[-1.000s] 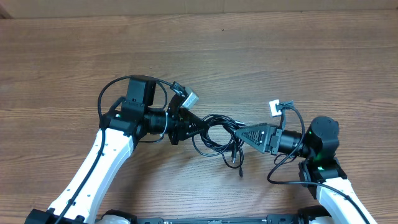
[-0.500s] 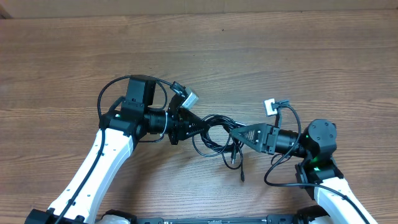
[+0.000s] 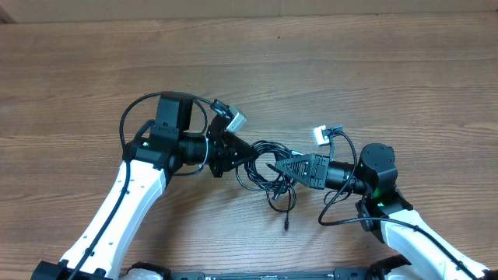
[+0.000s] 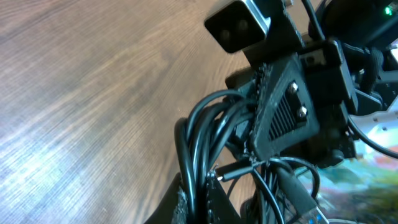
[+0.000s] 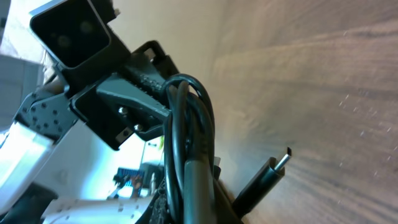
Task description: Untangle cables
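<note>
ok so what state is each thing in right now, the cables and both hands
cables, tangled in one bundle between the two hands
left hand, shut on the cables
right hand, shut on the cables from the other side of the bundle
plug end, loose, sticking out of the bundle, not gripped

Left arm (image 3: 128,194) runs up from the table's near-left corner, wrist bent. The left gripper (image 3: 249,153) points right, jaws clamped on the cables (image 3: 261,180). Right arm (image 3: 412,237) runs from the near-right corner with the right gripper (image 3: 274,166) pointing left, jaws closed on the same cables. Tips nearly nose to nose mid-table, right one slightly nearer the near edge.
</note>
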{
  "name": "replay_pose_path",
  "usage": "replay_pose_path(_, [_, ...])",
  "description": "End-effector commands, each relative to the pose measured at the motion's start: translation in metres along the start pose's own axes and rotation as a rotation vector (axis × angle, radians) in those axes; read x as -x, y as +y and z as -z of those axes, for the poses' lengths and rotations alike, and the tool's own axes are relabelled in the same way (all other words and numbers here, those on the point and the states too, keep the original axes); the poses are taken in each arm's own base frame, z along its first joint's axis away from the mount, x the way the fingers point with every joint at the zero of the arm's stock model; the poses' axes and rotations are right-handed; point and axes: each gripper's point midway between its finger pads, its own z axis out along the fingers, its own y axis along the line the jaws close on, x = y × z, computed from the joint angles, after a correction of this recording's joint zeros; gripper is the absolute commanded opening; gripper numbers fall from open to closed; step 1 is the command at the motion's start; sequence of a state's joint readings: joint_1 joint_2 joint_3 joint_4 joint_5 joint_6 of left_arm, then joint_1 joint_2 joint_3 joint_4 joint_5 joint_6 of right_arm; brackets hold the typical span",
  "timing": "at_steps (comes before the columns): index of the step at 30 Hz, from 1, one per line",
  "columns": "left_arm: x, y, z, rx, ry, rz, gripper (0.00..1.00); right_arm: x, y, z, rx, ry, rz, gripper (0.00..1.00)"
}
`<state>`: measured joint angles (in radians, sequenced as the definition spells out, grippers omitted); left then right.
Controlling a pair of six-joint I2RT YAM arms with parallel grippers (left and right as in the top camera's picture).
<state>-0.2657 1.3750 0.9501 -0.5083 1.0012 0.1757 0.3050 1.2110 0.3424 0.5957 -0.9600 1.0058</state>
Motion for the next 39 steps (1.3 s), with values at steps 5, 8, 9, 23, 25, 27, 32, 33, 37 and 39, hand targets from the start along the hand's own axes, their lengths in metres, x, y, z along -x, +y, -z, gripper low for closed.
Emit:
replay_pose_path(5, [0.053,-0.030,-0.007,-0.096,-0.126,0.200,0.04,0.008,-0.041,-0.021,-0.246,-0.174,-0.010,0.04])
replay_pose_path(8, [0.051,-0.051,-0.022,-0.145,-0.098,0.161,0.04,0.014,-0.055,-0.020,-0.341,-0.257,-0.008,0.04])
replay_pose_path(9, [0.047,-0.058,-0.030,-0.148,-0.080,0.152,0.04,0.016,-0.053,-0.022,-0.344,-0.271,0.001,0.04])
replay_pose_path(23, [0.068,-0.063,-0.024,-0.193,-0.128,0.310,0.04,0.017,-0.124,0.024,-0.779,-0.395,-0.092,0.09])
replay_pose_path(25, [0.078,-0.069,-0.018,-0.232,-0.156,0.304,0.04,0.017,-0.124,0.025,-0.792,-0.393,-0.095,0.11])
replay_pose_path(27, [0.082,-0.063,-0.018,-0.203,-0.177,0.303,0.05,0.018,-0.121,0.022,-0.791,-0.372,-0.075,0.24])
replay_pose_path(32, [0.077,-0.027,-0.021,-0.015,-0.217,0.352,0.05,0.009,-0.111,0.014,-0.781,-0.252,-0.031,0.35])
replay_pose_path(33, [0.077,-0.020,-0.020,0.020,-0.225,0.369,0.04,0.006,-0.111,0.016,-0.802,-0.237,-0.044,0.35])
replay_pose_path(37, [0.087,0.008,0.003,0.087,-0.302,0.415,0.04,-0.008,-0.105,0.021,-0.836,-0.127,-0.023,0.42])
replay_pose_path(39, [0.092,0.030,0.025,0.126,-0.363,0.496,0.04,-0.012,-0.098,0.027,-0.855,-0.088,0.004,0.45])
